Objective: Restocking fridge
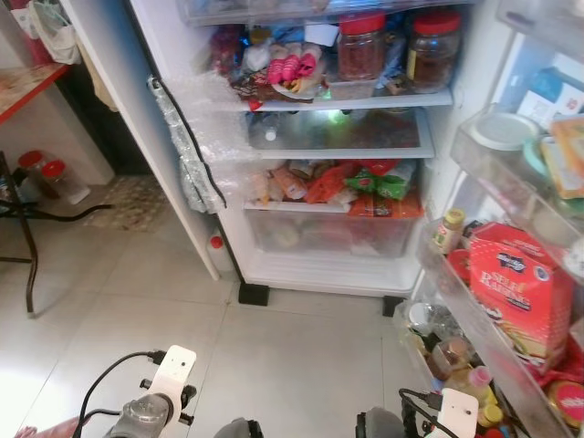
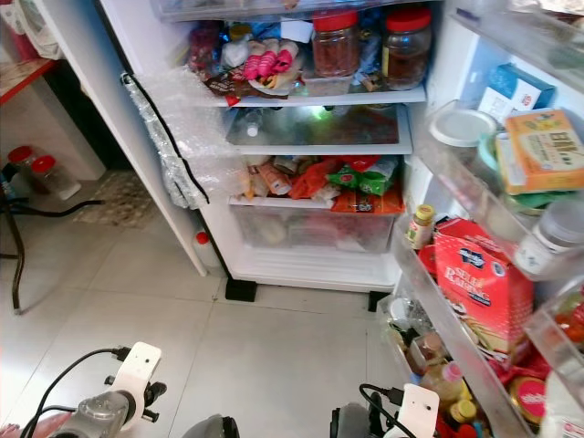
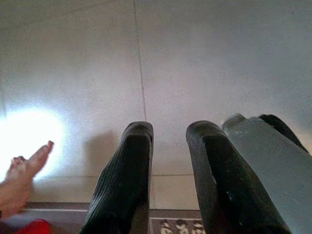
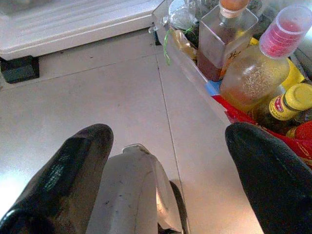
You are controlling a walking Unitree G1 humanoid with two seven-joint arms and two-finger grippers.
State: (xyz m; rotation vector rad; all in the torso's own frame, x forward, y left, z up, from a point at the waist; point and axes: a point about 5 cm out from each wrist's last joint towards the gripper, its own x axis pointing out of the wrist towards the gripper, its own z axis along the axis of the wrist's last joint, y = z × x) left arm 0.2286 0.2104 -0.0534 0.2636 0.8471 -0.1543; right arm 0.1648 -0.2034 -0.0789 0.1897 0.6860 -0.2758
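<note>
Now hanging low over floor (image 1: 274, 365): right end effector (image 4: 165, 161) released, nearer door bottles (image 4: 243, 73) at one o'clock; left end effector (image 3: 168, 175) part-released, empty.

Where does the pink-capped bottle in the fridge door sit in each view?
Left eye view: pink-capped bottle, lowest door rack, bottom right.
Right eye view: same rack, bottom right.
Right wrist view: close up, beside a square bottle.
Left wrist view: faces floor tiles instead.
Shared landmark: fridge's black foot.
</note>
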